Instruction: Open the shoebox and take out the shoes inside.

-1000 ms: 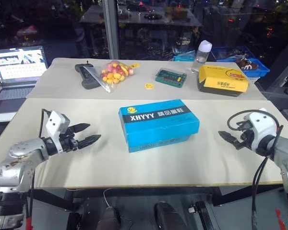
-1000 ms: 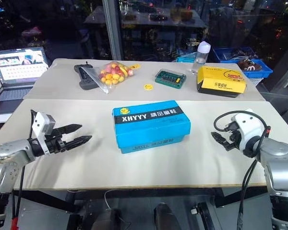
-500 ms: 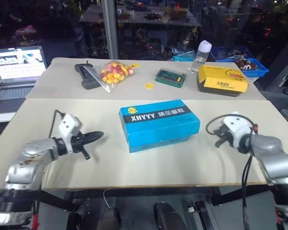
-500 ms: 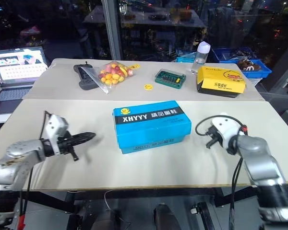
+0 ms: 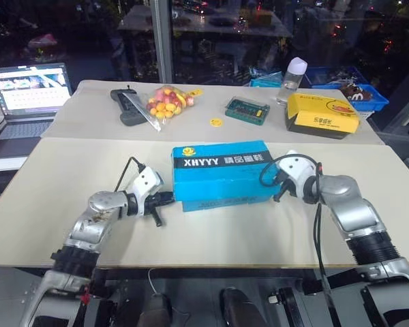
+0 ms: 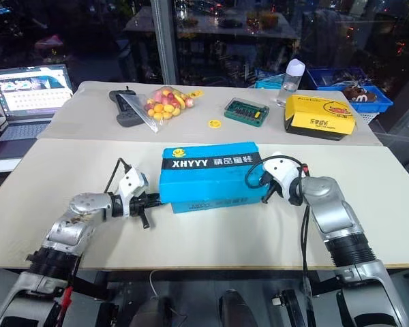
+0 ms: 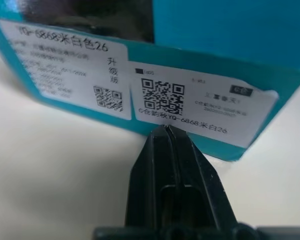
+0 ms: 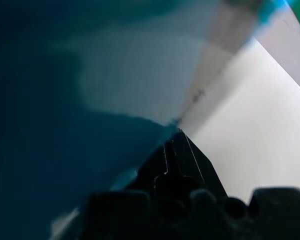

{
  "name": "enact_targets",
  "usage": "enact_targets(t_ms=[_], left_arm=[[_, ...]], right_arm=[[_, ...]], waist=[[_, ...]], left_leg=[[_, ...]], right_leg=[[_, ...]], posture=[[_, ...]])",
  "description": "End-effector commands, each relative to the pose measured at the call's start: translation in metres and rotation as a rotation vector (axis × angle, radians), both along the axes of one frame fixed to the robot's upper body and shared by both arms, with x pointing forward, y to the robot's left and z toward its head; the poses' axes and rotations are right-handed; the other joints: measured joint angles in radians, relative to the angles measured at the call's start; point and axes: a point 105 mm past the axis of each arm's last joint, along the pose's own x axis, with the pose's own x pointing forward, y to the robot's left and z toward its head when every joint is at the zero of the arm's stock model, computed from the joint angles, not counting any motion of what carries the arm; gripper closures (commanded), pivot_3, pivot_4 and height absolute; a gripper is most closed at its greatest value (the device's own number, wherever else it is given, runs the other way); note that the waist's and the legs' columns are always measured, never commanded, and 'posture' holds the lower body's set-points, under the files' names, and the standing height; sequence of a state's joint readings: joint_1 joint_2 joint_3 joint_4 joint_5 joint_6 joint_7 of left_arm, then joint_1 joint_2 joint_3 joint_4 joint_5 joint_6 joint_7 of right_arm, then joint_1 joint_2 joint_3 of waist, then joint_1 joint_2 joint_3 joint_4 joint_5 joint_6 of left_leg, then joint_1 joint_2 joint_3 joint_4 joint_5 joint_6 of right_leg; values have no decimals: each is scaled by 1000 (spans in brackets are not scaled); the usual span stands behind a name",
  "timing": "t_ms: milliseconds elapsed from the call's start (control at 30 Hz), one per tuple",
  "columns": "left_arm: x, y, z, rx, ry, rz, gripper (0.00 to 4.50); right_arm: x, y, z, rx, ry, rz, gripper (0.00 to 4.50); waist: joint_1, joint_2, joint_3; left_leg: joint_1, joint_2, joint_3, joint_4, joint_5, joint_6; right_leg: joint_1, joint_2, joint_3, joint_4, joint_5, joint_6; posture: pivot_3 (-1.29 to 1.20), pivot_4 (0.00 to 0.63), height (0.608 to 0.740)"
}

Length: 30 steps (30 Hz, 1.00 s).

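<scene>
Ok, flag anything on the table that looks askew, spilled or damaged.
Nothing stands out. The shoebox sits flat and closed on the table, both grippers shut at its ends, left gripper and right gripper.

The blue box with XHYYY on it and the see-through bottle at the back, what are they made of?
The bright blue rectangular shoebox looks like smooth printed cardboard: crisp folded edges, stuck-on paper labels. The clear bottle with a white cap is probably plastic, though glass cannot be ruled out.

Silver arms, white wrists, black cables, fingers [image 7: 175, 170].
</scene>
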<state>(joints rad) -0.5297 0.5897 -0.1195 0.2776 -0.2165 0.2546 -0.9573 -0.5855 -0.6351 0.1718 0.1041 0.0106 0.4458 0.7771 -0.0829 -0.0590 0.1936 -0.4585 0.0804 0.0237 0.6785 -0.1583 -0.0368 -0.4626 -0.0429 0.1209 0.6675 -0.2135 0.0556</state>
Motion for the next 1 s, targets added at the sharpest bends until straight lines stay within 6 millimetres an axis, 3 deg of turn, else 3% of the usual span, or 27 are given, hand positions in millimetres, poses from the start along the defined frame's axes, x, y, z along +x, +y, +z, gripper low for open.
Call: enact_targets(t_ms=[33,167,433,600,767,900,1000], left_arm=[[19,15,22,26,-100,19,4500],[28,29,30,40,-118,38,4500],[10,16,13,26,-73,-33,4500],[-4,25,7,22,-48,-34,4500],[-17,49,8,26,-41,29,4500],[-20,74,21,-6,-73,127,4500],[-40,85,37,-98,-69,141,4500]], right_arm=[[-8,49,23,22,-74,178,4406],[3,51,20,26,-85,133,4406],[18,35,11,45,-77,7,4406],[5,22,8,34,-43,23,4406],[-16,-1,3,34,-1,17,4406],[-25,-19,8,26,6,-21,4406],[-45,-29,9,17,57,-9,4406]], waist=[[-5,0,0],[-6,0,0],[18,0,0],[24,0,0],[29,0,0],[29,0,0],[27,0,0]], left_leg=[[0,0,0,0,0,0],[-1,0,0,0,0,0],[-13,0,0,1,0,1],[-13,0,0,1,0,1],[-13,0,0,1,0,1],[-12,0,0,1,0,1],[-11,1,0,1,0,1]], right_leg=[[0,0,0,0,0,0],[-1,0,0,0,0,0],[-11,0,-1,5,2,7],[-11,0,-1,6,-2,1],[-11,0,-1,7,-4,0],[-11,0,-1,8,-3,0],[-11,0,-1,8,-3,-1]], posture=[[0,150,673],[0,150,673],[0,150,673],[0,150,673],[0,150,673],[0,150,673],[0,150,673]])
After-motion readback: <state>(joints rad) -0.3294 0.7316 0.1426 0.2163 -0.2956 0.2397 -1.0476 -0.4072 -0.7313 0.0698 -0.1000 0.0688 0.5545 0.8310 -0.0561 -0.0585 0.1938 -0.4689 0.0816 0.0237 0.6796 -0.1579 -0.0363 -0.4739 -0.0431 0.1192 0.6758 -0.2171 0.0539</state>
